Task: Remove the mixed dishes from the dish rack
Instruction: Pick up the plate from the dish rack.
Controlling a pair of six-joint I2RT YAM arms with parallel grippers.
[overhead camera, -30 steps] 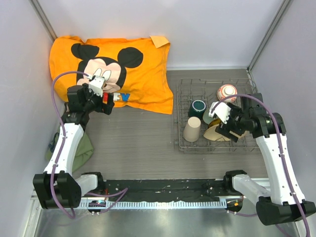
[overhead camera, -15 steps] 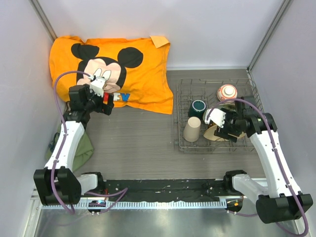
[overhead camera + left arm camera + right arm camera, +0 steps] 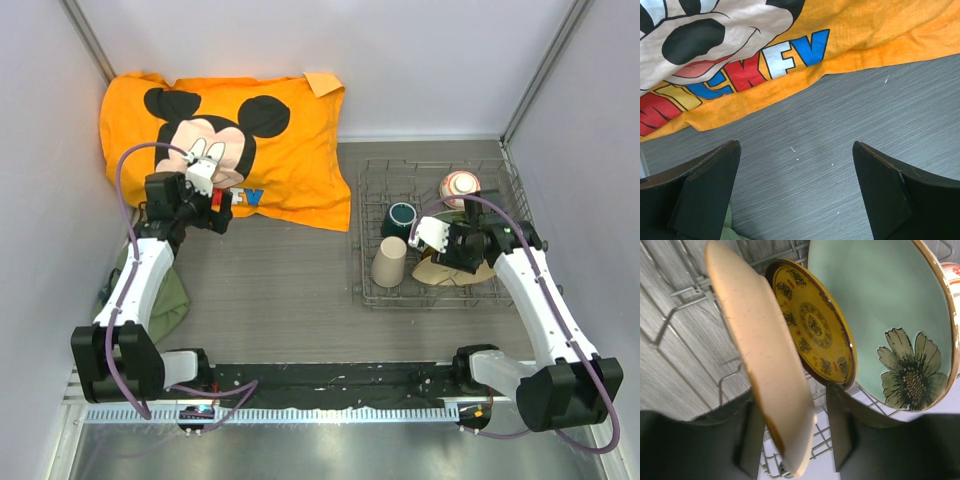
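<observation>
As the right end effector (image 3: pixel 795 440), released, straddles the beige ceramic plate (image 3: pixel 755 340) in the grey wire dish rack (image 3: pixel 370 292), grasping appears pending. Next: clench, lift clear.

The grey table (image 3: pixel 290 275) carries an orange pillow (image 3: pixel 295 150), the dish rack (image 3: pixel 398 180) and a green cloth (image 3: pixel 175 302).

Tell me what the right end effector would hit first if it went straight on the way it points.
Most likely the cream plate: its edge sits between the open fingers of the right end effector. The yellow plate stands just behind it, though depth is hard to judge.
</observation>
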